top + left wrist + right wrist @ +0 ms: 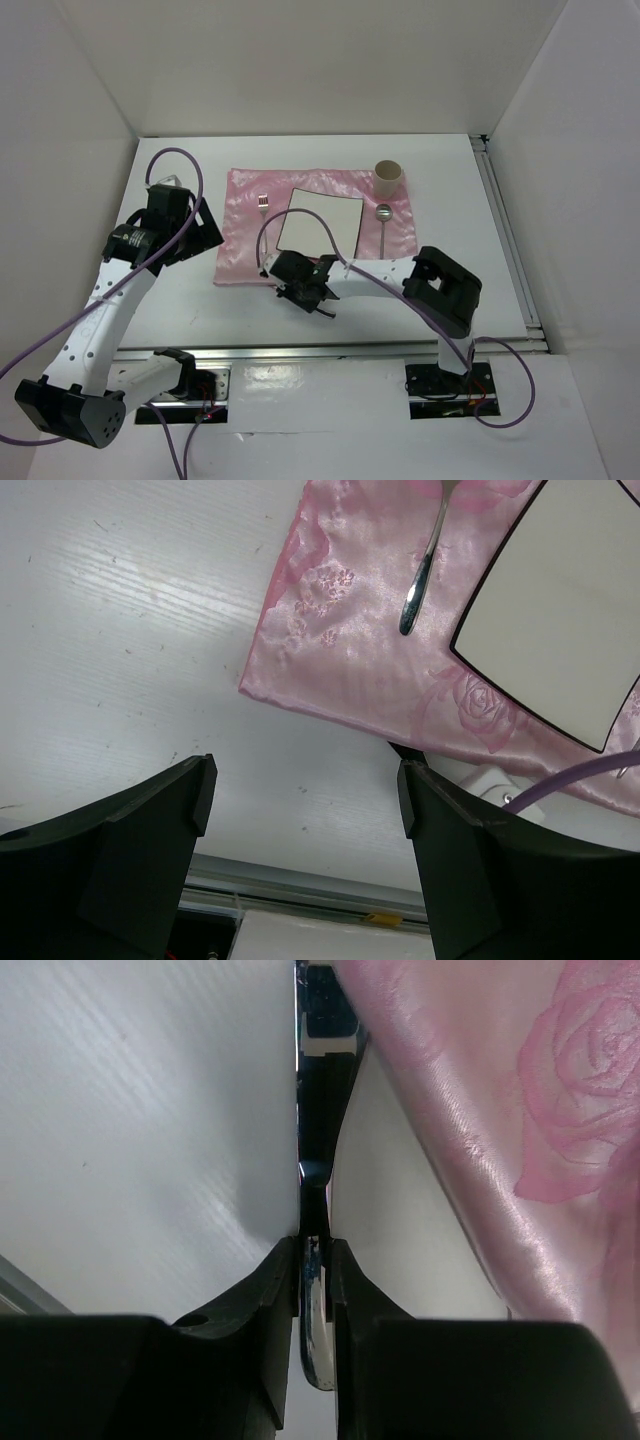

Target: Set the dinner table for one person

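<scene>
The white dinner table point(180, 300) bears a shiny pink cloth point(240, 240). On the cloth lie a white square plate point(320, 222), a fork point(263, 203) left of it, a spoon point(382, 225) right of it and a tan cup point(388, 176) at the back right. My right gripper point(308, 295) is low at the cloth's front edge. In the right wrist view it point(315, 1250) is shut on a thin shiny metal utensil point(315, 1160), seen edge-on, probably a knife. My left gripper point(205, 225) is open and empty above the table left of the cloth point(350, 650).
The left wrist view shows the fork's handle point(420, 575), the plate's corner point(560, 610) and the front aluminium rail point(300, 885). A rail point(510, 240) runs along the table's right edge. White walls enclose the back and sides. Purple cables loop from both arms.
</scene>
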`<action>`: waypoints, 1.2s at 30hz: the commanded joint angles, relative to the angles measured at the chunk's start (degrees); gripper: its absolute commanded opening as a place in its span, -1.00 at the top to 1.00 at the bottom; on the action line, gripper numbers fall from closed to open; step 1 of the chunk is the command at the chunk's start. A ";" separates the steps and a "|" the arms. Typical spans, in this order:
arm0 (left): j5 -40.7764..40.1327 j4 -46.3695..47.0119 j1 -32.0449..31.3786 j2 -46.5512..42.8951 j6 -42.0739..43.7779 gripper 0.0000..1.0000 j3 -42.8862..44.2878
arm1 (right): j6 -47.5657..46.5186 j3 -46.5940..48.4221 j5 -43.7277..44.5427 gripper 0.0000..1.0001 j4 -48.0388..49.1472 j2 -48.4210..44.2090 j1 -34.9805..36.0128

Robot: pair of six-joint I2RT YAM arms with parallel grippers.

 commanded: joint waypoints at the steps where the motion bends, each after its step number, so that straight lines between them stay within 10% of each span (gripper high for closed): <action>1: -0.17 0.28 0.30 -0.64 0.92 -0.83 0.43 | -1.76 -5.11 -1.11 1.00 -3.36 -0.77 2.45; 36: -0.16 0.81 0.30 0.42 0.40 -0.83 0.43 | -1.06 -4.59 9.09 1.00 -3.89 -17.30 3.25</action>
